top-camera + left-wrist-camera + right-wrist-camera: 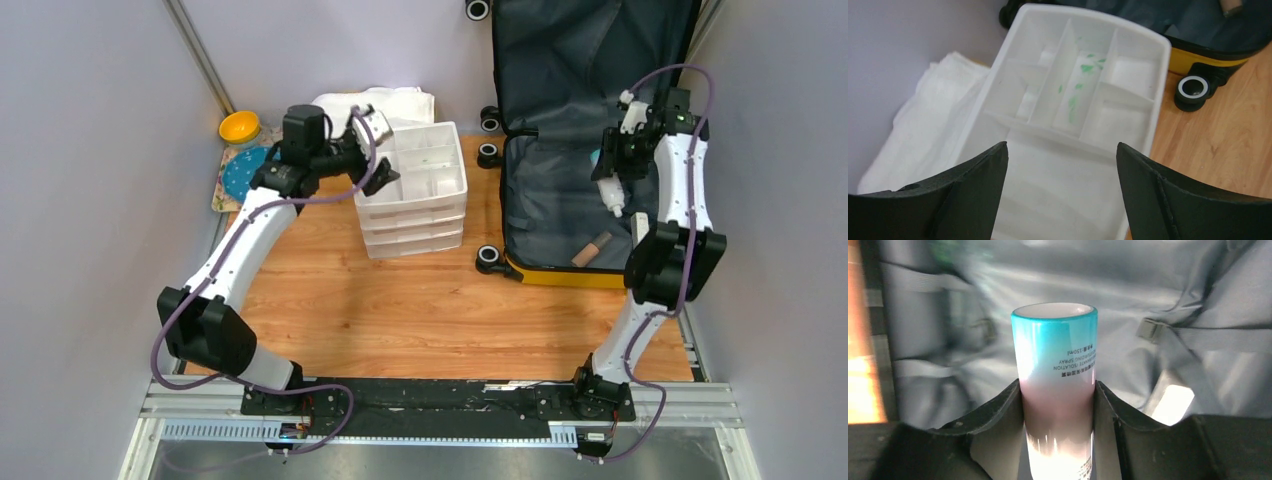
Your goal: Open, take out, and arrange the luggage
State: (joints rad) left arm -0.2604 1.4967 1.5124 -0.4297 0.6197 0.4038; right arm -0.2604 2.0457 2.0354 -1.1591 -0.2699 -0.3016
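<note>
A: Item?
B: The luggage [550, 190]: yellow hard shell, dark grey fabric lining, black wheels.
A: State and position?
B: Open, lining upward, at the table's [400, 300] far right, wheels along its left side.

You're basically working inside a little booth. There's a plain, pale lilac-grey left wall [90, 150], a far wall [330, 40] in the same colour, and a matching right wall [780, 150]. A bare metal strut [200, 55] slants up the far left corner, and a second strut [706, 18] peeks in at the far right. Your table [400, 310] is light orangey wood-grain. Along its near edge sits a silver slotted rail [690, 405] with a black plate [440, 395] on it. The light's soft and even, with only faint shadows.
</note>
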